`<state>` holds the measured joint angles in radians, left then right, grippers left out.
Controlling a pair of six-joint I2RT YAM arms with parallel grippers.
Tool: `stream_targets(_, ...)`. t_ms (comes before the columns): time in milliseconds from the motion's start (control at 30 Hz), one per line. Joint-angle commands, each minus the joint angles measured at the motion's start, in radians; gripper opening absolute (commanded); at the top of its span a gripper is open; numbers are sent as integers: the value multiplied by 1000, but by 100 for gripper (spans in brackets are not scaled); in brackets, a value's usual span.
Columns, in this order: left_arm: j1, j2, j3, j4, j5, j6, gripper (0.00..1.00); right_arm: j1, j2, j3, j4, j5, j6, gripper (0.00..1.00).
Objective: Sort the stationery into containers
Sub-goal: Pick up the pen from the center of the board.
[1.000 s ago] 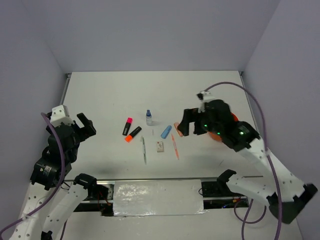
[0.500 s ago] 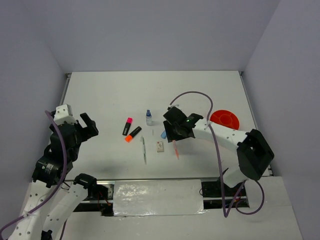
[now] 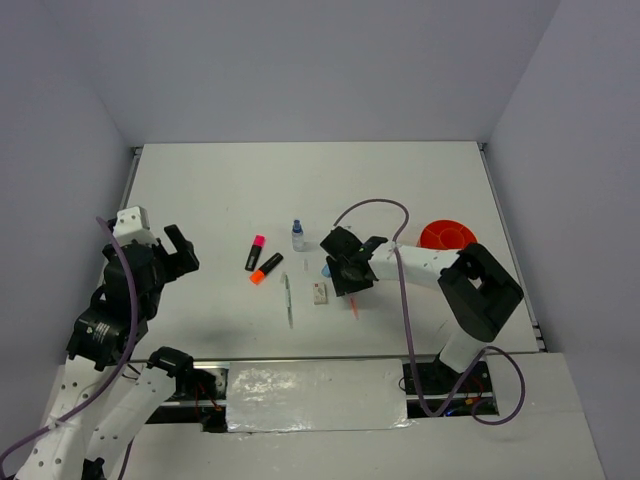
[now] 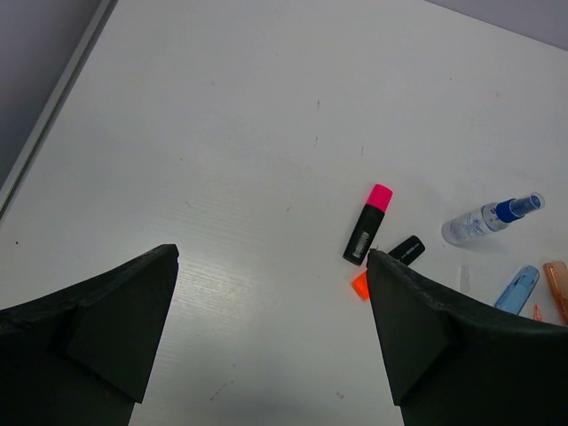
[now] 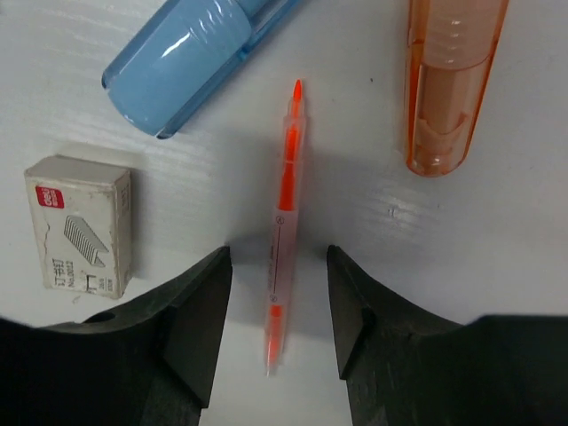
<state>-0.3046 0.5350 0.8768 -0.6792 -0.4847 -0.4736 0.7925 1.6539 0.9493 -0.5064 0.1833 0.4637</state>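
Observation:
My right gripper (image 3: 346, 274) is low over the table, open, with its jaws on either side of the thin orange pen (image 5: 282, 222) and a gap on each side. Just beyond the pen lie the stubby blue marker (image 5: 191, 49), the peach marker (image 5: 448, 80) and the white eraser-like block (image 5: 80, 222). Further left on the table are the pink-capped highlighter (image 3: 255, 252), the orange-capped highlighter (image 3: 266, 268), the blue-capped bottle (image 3: 297, 235) and the silver pen (image 3: 288, 298). The orange bowl (image 3: 447, 236) stands to the right. My left gripper (image 3: 160, 250) hovers open at the far left, holding nothing.
The right arm's purple cable (image 3: 375, 205) loops above the stationery. In the left wrist view the pink highlighter (image 4: 367, 235) and the bottle (image 4: 488, 217) lie ahead to the right, and the table's left edge (image 4: 53, 115) runs close by.
My right arm has swung left from near the bowl and come down over the orange pen, its jaws narrowing around it. The left arm has barely shifted.

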Motion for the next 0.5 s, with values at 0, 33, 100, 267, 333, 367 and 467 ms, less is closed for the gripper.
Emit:
stream_targets(0, -5, 3, 2, 44, 9, 13, 99, 10, 21, -7, 48, -1, 13, 54)
stream_targets(33, -5, 5, 2, 44, 9, 10, 99, 10, 24, -9, 48, 5, 13, 50)
stream_targets(100, -5, 5, 1, 43, 9, 10, 99, 10, 35, -15, 49, 4, 15, 41)
stream_targets(267, -5, 3, 2, 44, 9, 10, 99, 11, 44, -46, 51, -5, 30, 10)
stream_targets(333, -5, 3, 2, 44, 8, 12, 99, 13, 27, -55, 43, 4, 38, 0)
stream_targets(367, -5, 6, 2, 44, 8, 10, 99, 14, 18, -69, 42, 8, 49, 0)
stream_targets(467, -5, 8, 2, 44, 9, 12, 99, 17, -51, -86, 20, 18, 69, 0)
